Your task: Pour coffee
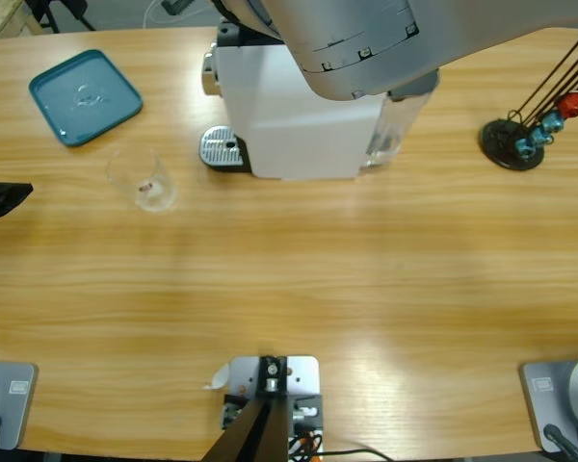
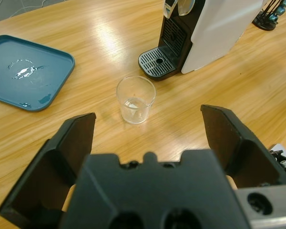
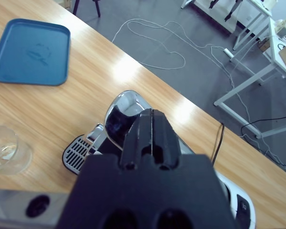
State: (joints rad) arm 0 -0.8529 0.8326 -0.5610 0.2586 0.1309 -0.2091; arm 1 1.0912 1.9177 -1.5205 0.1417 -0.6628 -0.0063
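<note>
A small clear glass (image 1: 143,180) (image 2: 135,99) (image 3: 5,152) stands on the wooden table, left of the white coffee machine (image 1: 299,115) (image 2: 214,28) (image 3: 121,107). No amber coffee shows in it; the coffee is out of view. My left gripper (image 2: 148,121) is open, its jaws spread wide, and it stops short of the glass; in the high view it is the black tip (image 1: 0,199) at the left edge. My right gripper (image 3: 151,121) is shut on nothing and hangs over the machine's top. The right arm's silver elbow (image 1: 366,38) hides the machine's back.
A teal square tray (image 1: 85,96) (image 2: 28,71) (image 3: 28,52) with a small clear spill lies at the back left. The machine's drip grate (image 1: 222,147) (image 2: 157,62) (image 3: 78,150) faces the glass. A black stand with coloured capsules (image 1: 520,135) sits at the right.
</note>
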